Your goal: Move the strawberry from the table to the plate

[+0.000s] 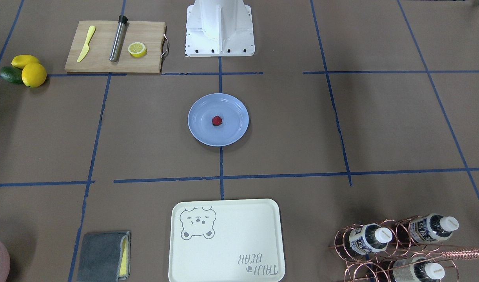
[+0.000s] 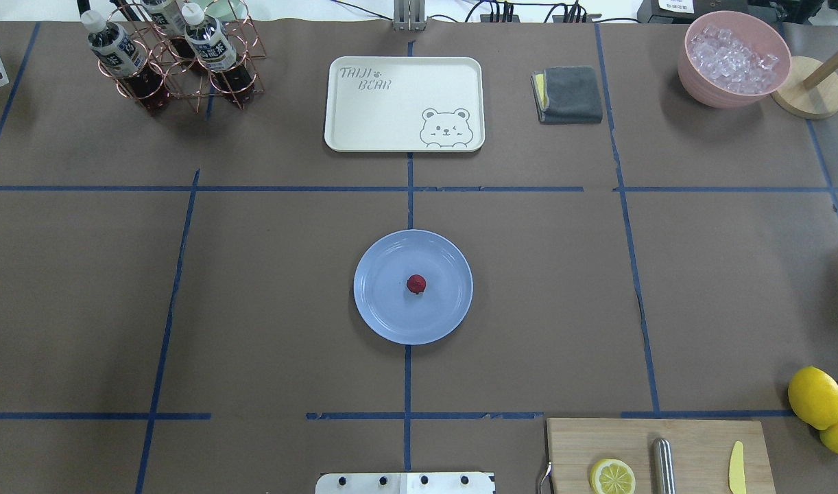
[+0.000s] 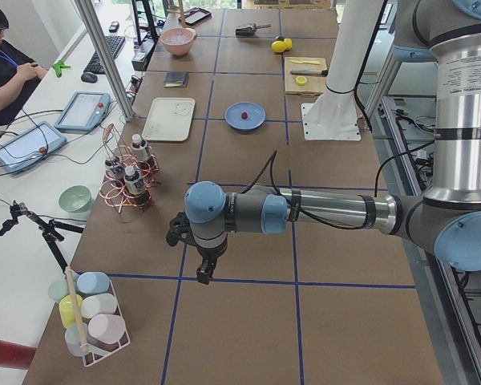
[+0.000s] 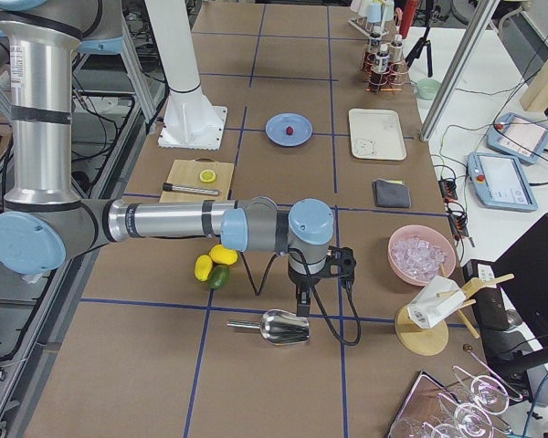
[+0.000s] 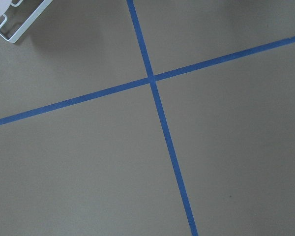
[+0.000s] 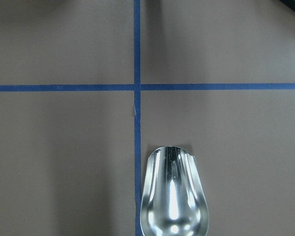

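Brown table (image 2: 254, 309) with blue tape grid (image 2: 410, 202) bears plate (image 2: 385, 312) holding strawberry (image 2: 416, 283).

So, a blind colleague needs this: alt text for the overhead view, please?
A small red strawberry sits in the middle of a light-blue plate at the centre of a brown table with blue tape lines. A cream bear tray, racked bottles, a bowl of ice, lemons and a cutting board line the edges.

1 small dark-red strawberry (image 2: 416, 283) lies at the middle of the round light-blue plate (image 2: 385, 312), seemingly on its side. The plate sits flat near the middle of the brown bench (image 2: 268, 302).
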Tool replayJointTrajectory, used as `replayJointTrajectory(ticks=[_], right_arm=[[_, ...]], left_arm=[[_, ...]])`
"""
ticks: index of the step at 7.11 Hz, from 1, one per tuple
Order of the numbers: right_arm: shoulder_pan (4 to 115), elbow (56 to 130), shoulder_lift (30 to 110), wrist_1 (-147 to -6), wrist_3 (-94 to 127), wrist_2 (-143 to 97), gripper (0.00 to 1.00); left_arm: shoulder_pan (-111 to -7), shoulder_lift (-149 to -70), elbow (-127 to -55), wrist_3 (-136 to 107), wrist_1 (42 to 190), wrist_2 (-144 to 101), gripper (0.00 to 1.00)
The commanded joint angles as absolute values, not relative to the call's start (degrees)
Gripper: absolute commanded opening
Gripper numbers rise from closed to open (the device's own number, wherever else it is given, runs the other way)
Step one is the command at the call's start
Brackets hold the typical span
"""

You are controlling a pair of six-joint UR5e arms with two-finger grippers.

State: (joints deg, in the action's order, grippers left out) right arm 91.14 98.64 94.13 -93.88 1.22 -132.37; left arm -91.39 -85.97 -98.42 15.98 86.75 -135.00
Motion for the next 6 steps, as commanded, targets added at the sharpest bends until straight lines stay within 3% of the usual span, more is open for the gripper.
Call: replayJointTrajectory(ticks=[1,6], right_arm=[[91.05,98.17,94.22,-93.87,1.41,-132.89,1.00],[91.05,97.91,94.22,-93.78,1.49,-137.02,1.00]], left_arm=[[-91.41,-86.04,-98.44,15.91,86.75,-135.00,1.00],[-91.32,-85.96,-98.26,15.91,86.75,-134.91,1.00]])
